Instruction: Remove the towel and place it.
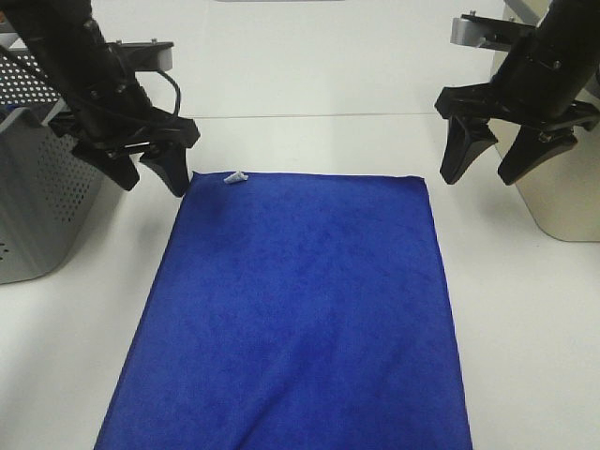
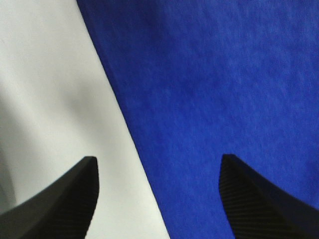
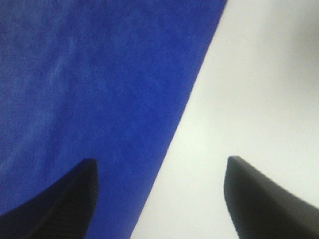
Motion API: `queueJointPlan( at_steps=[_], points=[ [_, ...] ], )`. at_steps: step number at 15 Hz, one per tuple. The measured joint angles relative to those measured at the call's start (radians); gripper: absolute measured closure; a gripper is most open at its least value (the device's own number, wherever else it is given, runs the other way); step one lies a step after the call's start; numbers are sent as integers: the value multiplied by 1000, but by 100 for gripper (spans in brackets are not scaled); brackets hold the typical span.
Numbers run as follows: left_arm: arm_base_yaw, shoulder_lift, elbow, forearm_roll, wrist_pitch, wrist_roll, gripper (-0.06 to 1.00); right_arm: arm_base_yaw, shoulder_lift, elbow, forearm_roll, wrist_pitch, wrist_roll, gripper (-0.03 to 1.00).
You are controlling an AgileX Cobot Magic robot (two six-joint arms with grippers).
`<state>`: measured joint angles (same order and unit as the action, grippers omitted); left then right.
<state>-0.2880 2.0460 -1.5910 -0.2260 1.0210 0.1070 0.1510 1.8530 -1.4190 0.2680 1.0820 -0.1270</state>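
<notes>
The royal-blue towel (image 1: 295, 309) lies flat and spread out on the white table, reaching the front edge of the exterior high view, its small white tag (image 1: 234, 177) at the far left corner. My left gripper (image 1: 150, 183) is open and empty, hovering just left of that corner; the left wrist view shows the towel's (image 2: 219, 89) edge between the fingertips (image 2: 75, 194). My right gripper (image 1: 485, 176) is open and empty, hovering just right of the far right corner; the right wrist view shows the towel (image 3: 89, 84) edge under it.
A grey perforated basket (image 1: 37, 187) stands at the left edge behind my left arm. A beige container (image 1: 562, 202) stands at the right edge behind my right arm. The white table (image 1: 525, 356) runs bare on both sides of the towel.
</notes>
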Motion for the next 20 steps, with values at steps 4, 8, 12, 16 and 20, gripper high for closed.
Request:
queueJointPlan(
  at_steps=[4, 8, 12, 16, 20],
  points=[
    [4, 158, -213, 60, 24, -78, 28, -3, 161, -201, -41, 3, 23, 27],
    [8, 261, -316, 154, 53, -123, 28, -3, 319, -386, -80, 17, 24, 27],
    [43, 293, -376, 208, 49, -138, 28, -3, 451, -515, -108, 27, 47, 27],
    [71, 352, -426, 162, 52, -138, 28, -4, 535, -560, -115, 29, 50, 27],
    [73, 424, -445, 77, -22, -137, 28, -45, 586, -569, -97, -6, 50, 27]
  ],
)
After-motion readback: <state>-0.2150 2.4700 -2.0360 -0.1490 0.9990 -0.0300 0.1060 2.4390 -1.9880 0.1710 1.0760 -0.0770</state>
